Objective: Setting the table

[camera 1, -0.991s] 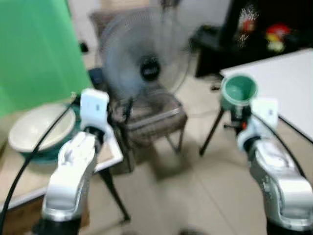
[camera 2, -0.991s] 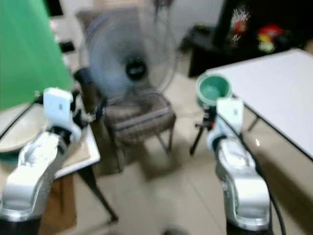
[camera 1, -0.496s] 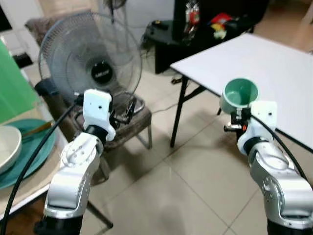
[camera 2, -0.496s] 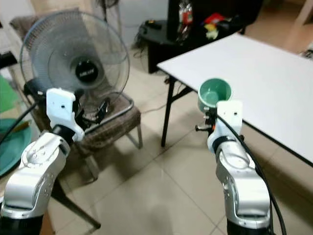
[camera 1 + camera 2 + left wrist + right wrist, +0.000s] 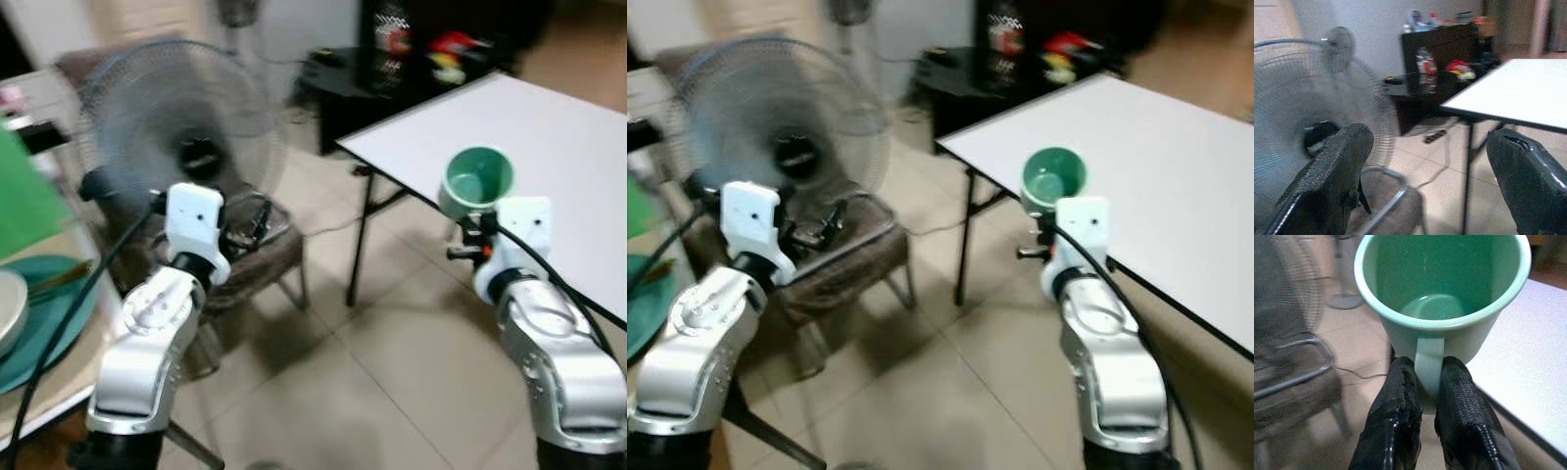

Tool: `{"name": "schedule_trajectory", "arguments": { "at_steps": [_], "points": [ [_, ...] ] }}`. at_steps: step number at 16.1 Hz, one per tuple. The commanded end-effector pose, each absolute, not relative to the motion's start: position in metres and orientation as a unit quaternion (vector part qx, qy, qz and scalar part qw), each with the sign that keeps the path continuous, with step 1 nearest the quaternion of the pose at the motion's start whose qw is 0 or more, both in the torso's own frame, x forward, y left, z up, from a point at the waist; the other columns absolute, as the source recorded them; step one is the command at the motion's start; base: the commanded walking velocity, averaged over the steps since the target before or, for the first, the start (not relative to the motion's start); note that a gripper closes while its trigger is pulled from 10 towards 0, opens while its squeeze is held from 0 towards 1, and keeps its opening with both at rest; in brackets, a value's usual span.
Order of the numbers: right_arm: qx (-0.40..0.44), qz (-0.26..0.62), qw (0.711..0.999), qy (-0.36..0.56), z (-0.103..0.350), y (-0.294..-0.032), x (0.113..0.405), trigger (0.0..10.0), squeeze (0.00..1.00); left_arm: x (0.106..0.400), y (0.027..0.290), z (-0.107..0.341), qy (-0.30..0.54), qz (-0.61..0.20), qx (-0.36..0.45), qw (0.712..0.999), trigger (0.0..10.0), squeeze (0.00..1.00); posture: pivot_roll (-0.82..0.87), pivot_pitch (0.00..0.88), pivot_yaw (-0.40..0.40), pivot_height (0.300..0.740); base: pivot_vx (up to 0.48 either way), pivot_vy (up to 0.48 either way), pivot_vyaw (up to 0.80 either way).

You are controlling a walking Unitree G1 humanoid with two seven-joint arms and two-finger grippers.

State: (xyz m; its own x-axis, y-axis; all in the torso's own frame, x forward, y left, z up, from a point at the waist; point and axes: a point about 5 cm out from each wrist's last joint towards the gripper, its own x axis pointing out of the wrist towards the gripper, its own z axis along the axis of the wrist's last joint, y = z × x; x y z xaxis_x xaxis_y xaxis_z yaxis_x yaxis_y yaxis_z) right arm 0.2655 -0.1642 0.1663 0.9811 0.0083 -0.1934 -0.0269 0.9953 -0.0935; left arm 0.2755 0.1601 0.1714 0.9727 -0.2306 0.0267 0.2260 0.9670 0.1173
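My right gripper [image 5: 1427, 382] is shut on the handle of a green mug [image 5: 477, 181], held upright in the air just before the near edge of a white table [image 5: 529, 137]. The mug [image 5: 1442, 289] is empty inside. The table's bare top stretches to the right and back. My left gripper [image 5: 1425, 161] is open with nothing between its fingers [image 5: 1332, 171], raised in front of a chair and fan on the left.
A standing fan [image 5: 181, 137] sits on a brown chair [image 5: 250, 255] ahead left. A side table at far left carries a teal plate [image 5: 49, 313] and a white bowl [image 5: 8, 313]. Behind the white table stands a dark cabinet [image 5: 411, 59] with clutter. Tiled floor lies between.
The camera has swung right over the last second, bringing the white table into view and pushing the side table toward the left edge. The mug stays in my right gripper.
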Motion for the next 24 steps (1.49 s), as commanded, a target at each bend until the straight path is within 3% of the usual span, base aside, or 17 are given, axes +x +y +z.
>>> {"name": "schedule_trajectory", "arguments": {
  "at_steps": [1,4,10,22,24],
  "points": [
    [-0.052,0.011,0.995,0.083,0.171,-0.165,0.265,10.0,0.00,0.277,0.159,0.173,-0.023,-0.118,0.054,0.991,10.0,0.00,0.10,0.000,0.030,0.740,0.349,0.000,0.00],
    [-0.048,0.009,0.995,0.086,0.171,-0.166,0.265,10.0,0.00,0.277,0.159,0.172,-0.023,-0.123,0.054,0.991,10.0,0.00,0.09,0.000,0.034,0.740,0.350,0.000,0.00],
    [-0.042,0.015,0.995,0.087,0.172,-0.165,0.266,10.0,0.00,0.275,0.156,0.170,-0.015,-0.136,0.053,0.989,10.0,0.00,0.09,0.000,0.037,0.740,0.349,0.000,-0.80],
    [-0.043,0.029,0.994,0.100,0.172,-0.169,0.270,10.0,0.00,0.269,0.148,0.164,-0.003,-0.160,0.050,0.986,10.0,0.00,0.08,0.000,0.023,0.740,0.349,0.000,0.00],
    [-0.049,0.029,0.993,0.108,0.170,-0.172,0.271,10.0,0.00,0.270,0.146,0.164,-0.003,-0.159,0.051,0.986,10.0,0.00,0.08,0.000,0.015,0.740,0.349,0.000,-0.79]
  ]
}}
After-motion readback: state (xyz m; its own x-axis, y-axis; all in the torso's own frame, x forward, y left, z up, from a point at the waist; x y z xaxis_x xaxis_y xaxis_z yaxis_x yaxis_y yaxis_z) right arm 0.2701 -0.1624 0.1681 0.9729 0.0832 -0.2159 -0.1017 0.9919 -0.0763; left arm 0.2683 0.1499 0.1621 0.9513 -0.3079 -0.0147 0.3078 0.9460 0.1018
